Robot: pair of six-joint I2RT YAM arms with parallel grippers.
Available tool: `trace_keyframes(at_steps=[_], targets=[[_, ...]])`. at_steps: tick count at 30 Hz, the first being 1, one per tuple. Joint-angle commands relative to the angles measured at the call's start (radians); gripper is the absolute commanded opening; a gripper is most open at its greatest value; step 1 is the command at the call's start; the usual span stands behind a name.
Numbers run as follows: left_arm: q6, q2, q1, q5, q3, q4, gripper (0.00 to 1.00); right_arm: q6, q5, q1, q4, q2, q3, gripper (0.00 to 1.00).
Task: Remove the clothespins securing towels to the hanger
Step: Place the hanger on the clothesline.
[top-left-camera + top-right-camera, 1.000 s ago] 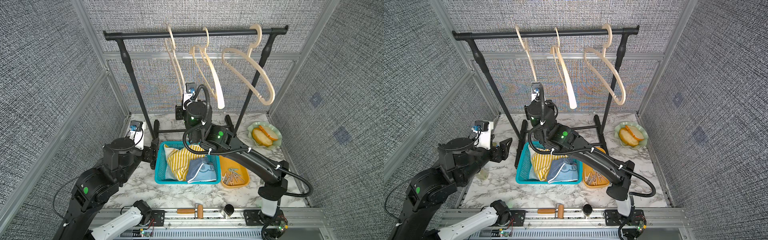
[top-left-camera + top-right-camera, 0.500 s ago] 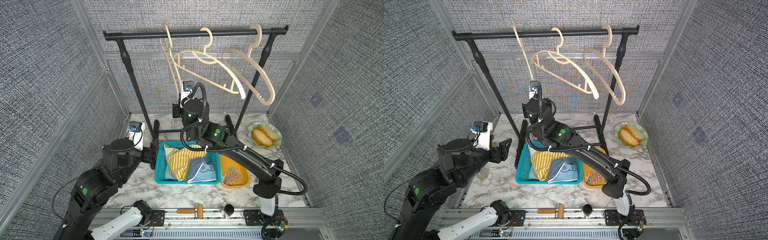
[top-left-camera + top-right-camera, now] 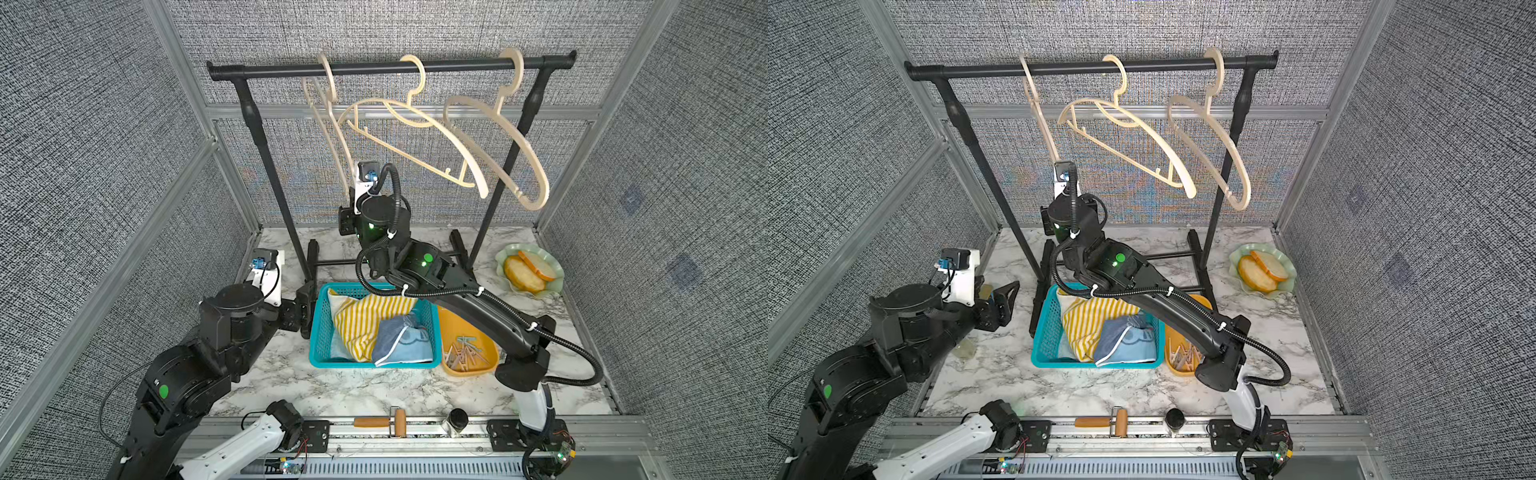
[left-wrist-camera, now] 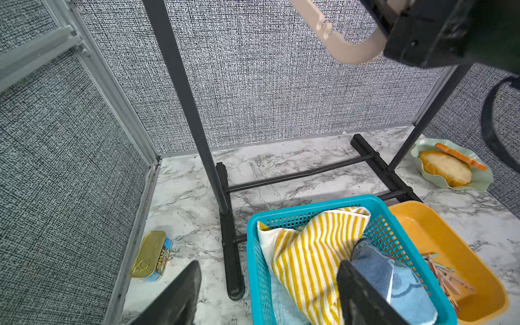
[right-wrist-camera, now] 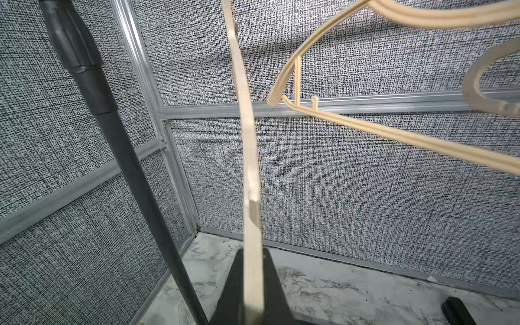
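Note:
Three bare beige hangers hang on the black rail; no clothespins or towels are on them. My right gripper [image 5: 253, 253] is shut on the lower end of the leftmost hanger [image 5: 247, 140], also in a top view [image 3: 328, 137]. The middle hanger [image 3: 415, 137] hangs askew. The towels lie in the teal basket [image 3: 318, 328]: yellow-striped [image 3: 365, 320], blue [image 3: 399, 336], aqua [image 4: 284, 304]. Several clothespins [image 3: 463, 353] lie in the orange tray [image 3: 486, 361]. My left gripper [image 4: 268, 267] is open and holds nothing, beside the basket's left wall [image 3: 305, 307].
The rack's black feet and crossbars [image 4: 304, 171] stand behind the basket. A green dish with bread [image 3: 528, 270] sits at the back right. A Spam can [image 4: 152, 256] lies by the left wall. A wooden roller [image 3: 399, 422] and a jar [image 3: 455, 419] rest on the front rail.
The middle hanger has swung round from edge-on to broadside, its arm now pointing right. My right wrist shifted slightly left with the leftmost hanger. The left arm has moved slightly down and to the left.

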Motion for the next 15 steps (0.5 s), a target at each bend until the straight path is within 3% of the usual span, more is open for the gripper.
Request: trace_keyframes(at_steps=[1,15], targets=[[0.009,0.006,0.000,-0.013,0.003,-0.011,0.77,0.018,-0.015,-0.002,-0.011,0.013,0.016,0.00],[0.034,0.012,0.000,-0.030,-0.008,0.009,0.77,0.030,-0.047,-0.021,-0.033,0.050,0.038,0.00]])
